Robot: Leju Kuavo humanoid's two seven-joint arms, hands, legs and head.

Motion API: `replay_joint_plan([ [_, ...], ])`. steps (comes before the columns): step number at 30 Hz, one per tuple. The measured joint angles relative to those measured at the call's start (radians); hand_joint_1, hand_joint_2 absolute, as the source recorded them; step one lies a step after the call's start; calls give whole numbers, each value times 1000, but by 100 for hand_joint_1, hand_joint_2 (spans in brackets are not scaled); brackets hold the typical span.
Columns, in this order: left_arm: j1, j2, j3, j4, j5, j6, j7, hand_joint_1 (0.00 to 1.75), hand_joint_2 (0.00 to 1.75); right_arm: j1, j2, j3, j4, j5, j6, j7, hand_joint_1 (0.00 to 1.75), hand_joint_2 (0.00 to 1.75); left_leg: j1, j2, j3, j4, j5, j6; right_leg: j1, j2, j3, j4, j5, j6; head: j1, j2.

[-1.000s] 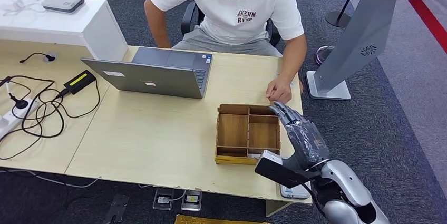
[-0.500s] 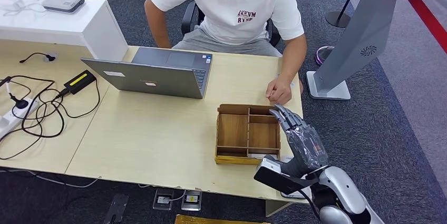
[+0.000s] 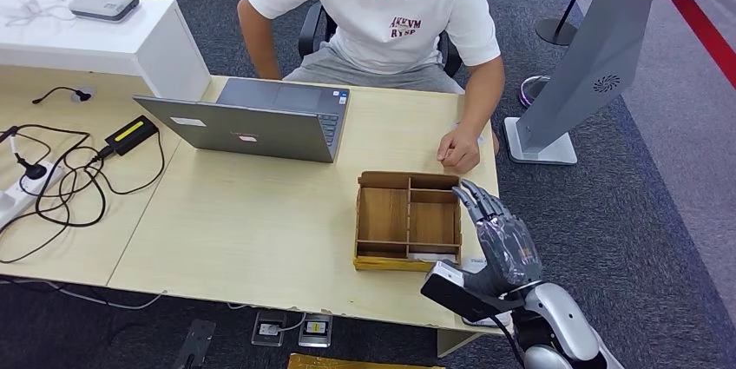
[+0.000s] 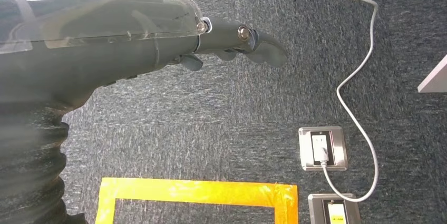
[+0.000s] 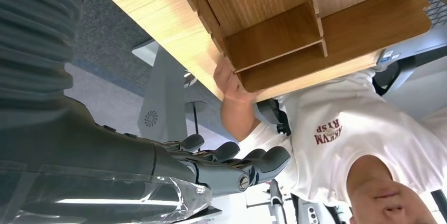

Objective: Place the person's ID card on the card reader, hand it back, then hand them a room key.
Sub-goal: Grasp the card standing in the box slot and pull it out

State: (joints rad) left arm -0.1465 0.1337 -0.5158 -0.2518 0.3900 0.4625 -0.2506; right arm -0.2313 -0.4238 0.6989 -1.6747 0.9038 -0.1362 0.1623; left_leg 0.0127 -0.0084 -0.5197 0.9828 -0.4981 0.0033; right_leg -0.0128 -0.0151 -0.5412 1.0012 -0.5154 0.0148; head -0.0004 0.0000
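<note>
My right hand (image 3: 501,243) hovers over the table's right edge, beside the wooden divided tray (image 3: 408,220), fingers stretched out and apart, holding nothing. The right wrist view has those fingers (image 5: 232,167) spread in the air, with the tray (image 5: 316,23) beyond them. The person's hand (image 3: 458,148) rests as a loose fist on the table just past the tray, also seen in the wrist view (image 5: 229,83). A pale strip (image 3: 431,256) lies in the tray's near right compartment. A white-grey device (image 3: 483,320) lies mostly hidden beneath my right wrist. My left hand (image 4: 232,39) hangs over the carpet, holding nothing.
A half-shut grey laptop (image 3: 252,126) stands mid-table in front of the seated person. Cables, a power strip and a black adapter (image 3: 130,135) lie at the left. A grey box (image 3: 104,3) sits on the white counter. A kiosk stand (image 3: 590,65) rises at the right.
My right hand has drawn back from near the person's fist toward the table's near edge and sunk lower. The person's hand and the tray stayed put.
</note>
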Motion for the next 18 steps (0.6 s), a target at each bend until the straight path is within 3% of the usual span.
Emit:
replay_joint_plan([
  [18,0,0,-7,-6,26,-1,0,0,175,4,-8,12,22,-17,9,-28,0,175,0,0,0,0,0,0,0,0,0,0,0,0,0,0],
])
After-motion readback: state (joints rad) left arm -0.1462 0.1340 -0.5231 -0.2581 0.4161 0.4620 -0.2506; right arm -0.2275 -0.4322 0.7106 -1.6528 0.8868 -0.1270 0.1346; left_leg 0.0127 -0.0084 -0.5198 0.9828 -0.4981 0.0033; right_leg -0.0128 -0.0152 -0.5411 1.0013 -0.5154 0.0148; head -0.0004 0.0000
